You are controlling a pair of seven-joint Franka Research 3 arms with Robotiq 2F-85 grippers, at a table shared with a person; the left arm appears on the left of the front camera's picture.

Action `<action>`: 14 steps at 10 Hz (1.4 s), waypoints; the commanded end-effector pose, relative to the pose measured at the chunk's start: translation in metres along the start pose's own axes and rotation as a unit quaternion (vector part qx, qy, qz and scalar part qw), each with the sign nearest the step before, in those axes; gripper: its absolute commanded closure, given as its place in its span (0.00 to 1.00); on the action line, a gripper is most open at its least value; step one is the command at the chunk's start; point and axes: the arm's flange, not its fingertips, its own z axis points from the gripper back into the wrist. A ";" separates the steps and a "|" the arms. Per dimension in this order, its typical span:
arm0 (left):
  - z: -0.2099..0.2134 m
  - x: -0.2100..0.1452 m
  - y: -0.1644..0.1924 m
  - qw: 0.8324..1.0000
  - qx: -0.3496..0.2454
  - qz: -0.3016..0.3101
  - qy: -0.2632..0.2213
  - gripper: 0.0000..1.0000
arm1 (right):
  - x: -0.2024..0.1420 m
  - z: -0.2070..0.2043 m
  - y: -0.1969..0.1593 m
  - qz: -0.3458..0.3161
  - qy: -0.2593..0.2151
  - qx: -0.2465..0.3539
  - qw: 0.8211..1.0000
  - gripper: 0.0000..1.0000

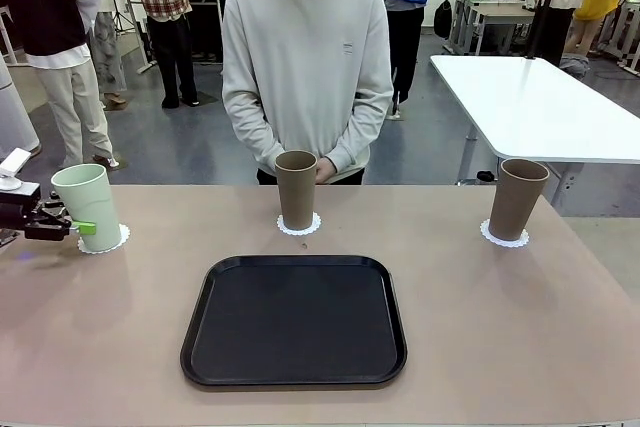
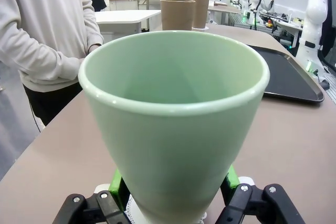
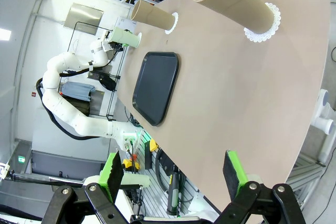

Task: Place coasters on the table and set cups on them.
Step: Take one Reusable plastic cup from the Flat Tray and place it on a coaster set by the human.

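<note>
On the wide beige-pink matte desk [image 1: 480, 347], three tall tapered handleless tumblers each stand upright on a small white round paper doily with a scalloped lacy edge. The pale mint green tumbler [image 1: 88, 205] sits at the robot's left end of the desk on its doily [image 1: 119, 240], and the left end effector [image 1: 80, 228] is clamped on its lower part — in the left wrist view the green pads press against both sides of the cup just above the doily. A tan-brown tumbler [image 1: 296, 188] stands on a doily [image 1: 299, 226] at the middle of the far edge, just in front of a person in a light grey sweatshirt [image 1: 306, 57] whose hands are clasped together. The second tan-brown tumbler [image 1: 518, 197] rests on its doily [image 1: 504, 237] at the far right. A black rounded-corner tray [image 1: 295, 320] lies near the middle of the desk, nearer the robot than the cups. The right end effector [image 3: 173, 174] hangs above the desk's edge with its jaws spread wide, holding nothing.
</note>
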 end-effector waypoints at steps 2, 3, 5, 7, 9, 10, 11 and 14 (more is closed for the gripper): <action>-0.002 -0.002 0.007 1.000 -0.003 -0.015 0.007 0.17 | 0.000 -0.001 0.001 0.001 -0.001 0.000 1.000 0.00; -0.002 -0.003 0.006 1.000 -0.004 -0.021 0.009 0.17 | 0.000 -0.001 0.001 0.001 -0.001 0.000 1.000 0.00; -0.001 -0.002 0.006 1.000 -0.006 -0.026 0.016 0.00 | 0.000 -0.001 0.001 0.001 -0.001 0.000 1.000 0.00; 0.001 -0.002 0.007 0.999 -0.006 -0.026 0.021 0.00 | 0.000 -0.001 0.001 0.001 -0.001 0.000 1.000 0.00; 0.004 -0.003 0.007 0.999 -0.012 -0.026 0.024 0.00 | 0.000 -0.001 0.001 0.001 -0.001 0.000 1.000 0.00; 0.004 -0.003 0.008 0.999 -0.015 -0.026 0.029 0.00 | 0.000 -0.001 0.001 0.001 -0.001 0.000 1.000 0.00; 0.004 -0.004 0.009 0.999 -0.021 -0.024 0.042 0.00 | 0.000 -0.001 0.001 0.001 -0.001 0.000 1.000 0.00; 0.005 -0.008 0.008 0.996 -0.029 -0.030 0.079 0.00 | 0.000 -0.001 0.001 0.001 -0.001 0.000 1.000 0.00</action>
